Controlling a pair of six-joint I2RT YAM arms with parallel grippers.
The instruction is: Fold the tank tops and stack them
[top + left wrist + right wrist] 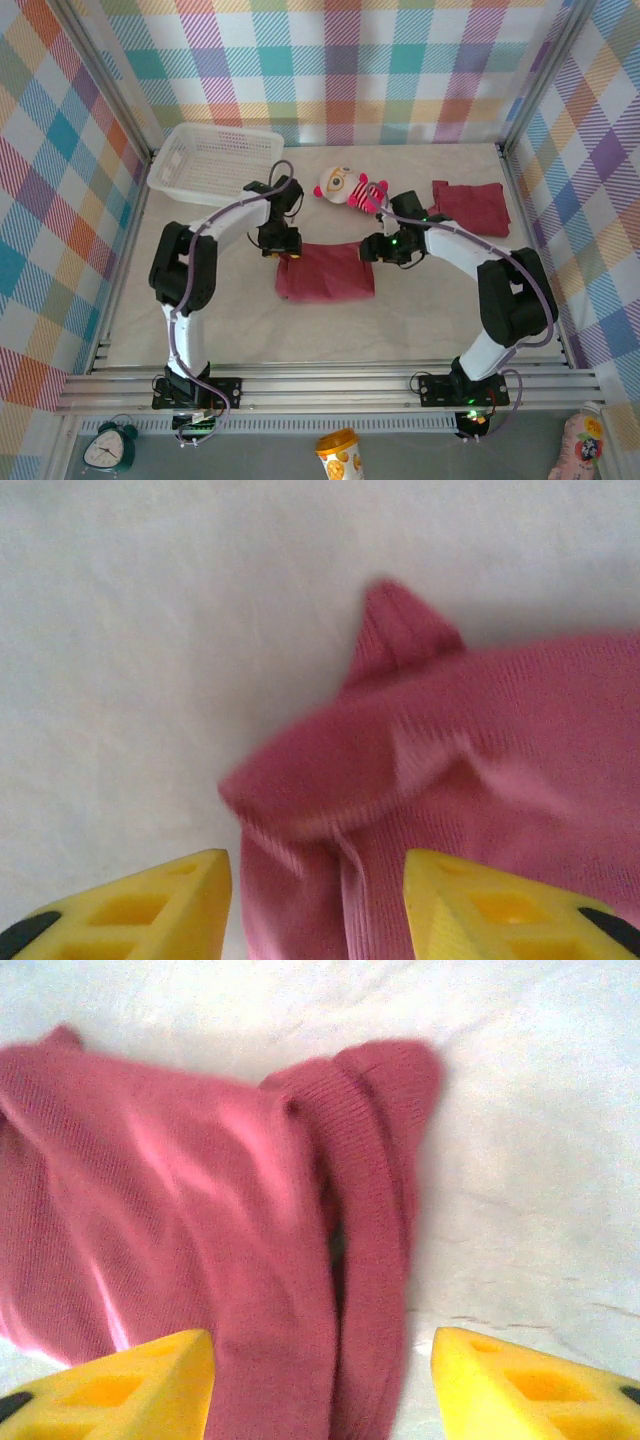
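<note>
One tank top [325, 272] lies folded in the middle of the table [230, 320]. The other top [470, 206] lies at the far right, well apart from it. The left gripper [315, 860] hangs over the middle top's far left corner, fingers spread, with the cloth loose between them. The right gripper [322, 1338] hangs over its far right corner, also spread and pinching nothing. A doll [350, 188] lies just beyond.
</note>
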